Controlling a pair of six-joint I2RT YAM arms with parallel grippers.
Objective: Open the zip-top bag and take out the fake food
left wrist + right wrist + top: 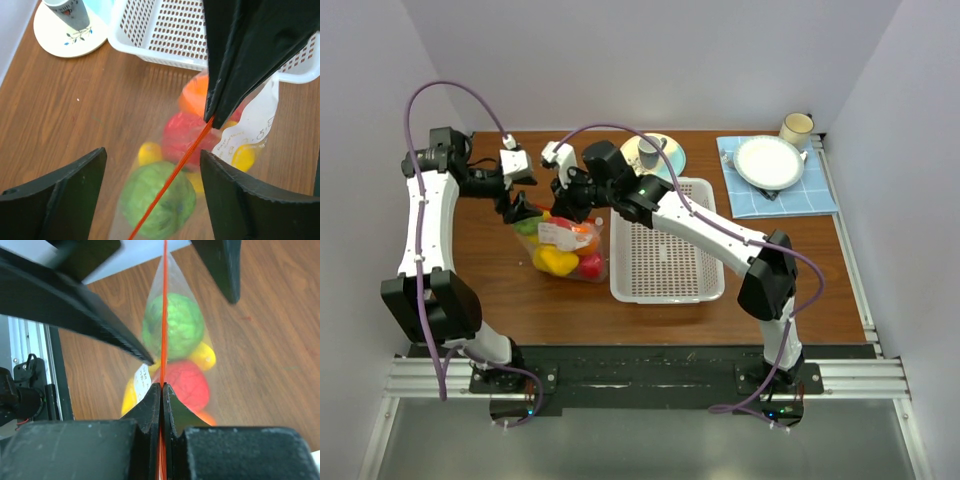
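A brown wooden table carries everything, with two white and black arms reaching in from its near edge. A white perforated basket sits at the table's middle. Just beside the basket's left side is the clear bag, its orange zip strip still sealed and pulled up in a taut line. A blue cloth lies at the far right corner, under a white plate, with a cream mug behind it. A round saucer holding a grey cup stands at the far edge, behind the basket.

The right gripper has its fingers pressed together, pinching the zip strip. The left gripper has its fingers spread wide, one on each side of the strip, touching nothing.

The food is all inside the bag: a green piece, a red one, an orange one and several yellow ones.
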